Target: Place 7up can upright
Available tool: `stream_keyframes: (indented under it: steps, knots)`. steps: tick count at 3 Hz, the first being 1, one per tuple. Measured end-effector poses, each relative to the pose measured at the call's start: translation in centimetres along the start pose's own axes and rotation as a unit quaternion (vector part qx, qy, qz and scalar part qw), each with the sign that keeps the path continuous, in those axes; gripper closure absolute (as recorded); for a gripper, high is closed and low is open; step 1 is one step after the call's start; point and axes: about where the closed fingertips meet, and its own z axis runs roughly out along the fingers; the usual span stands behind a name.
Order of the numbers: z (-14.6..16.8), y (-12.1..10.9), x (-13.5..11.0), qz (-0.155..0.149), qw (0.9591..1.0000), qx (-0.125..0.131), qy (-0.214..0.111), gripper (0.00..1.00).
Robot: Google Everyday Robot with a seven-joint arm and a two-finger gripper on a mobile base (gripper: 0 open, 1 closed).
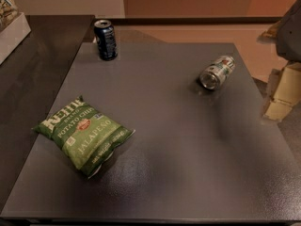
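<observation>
The 7up can [217, 72] is a silver can with a green and white label. It lies on its side on the grey table [178, 145], in the far right part, with its open end turned toward the front left. My gripper [282, 94] shows as beige parts at the right edge of the camera view, beyond the table's right edge. It is to the right of the can and a little nearer to me, apart from it and holding nothing.
A dark blue can [106, 39] stands upright at the table's far left corner. A green bag of jalapeño potato chips [84, 133] lies flat at the front left. A darker counter [33, 65] adjoins the table on the left.
</observation>
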Motion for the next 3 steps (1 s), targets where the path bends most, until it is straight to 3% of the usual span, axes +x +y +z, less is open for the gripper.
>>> stream_keyframes:
  steps: [1,2,3]
  knots:
    - [0.0,0.0,0.0,0.000,1.0000,0.000,0.000,0.00]
    - [-0.6,-0.4,-0.7,-0.020,0.9997,0.011,-0.007,0.00]
    - [-0.4,-2.3,-1.9,-0.051,0.9984,0.017,-0.015,0.00]
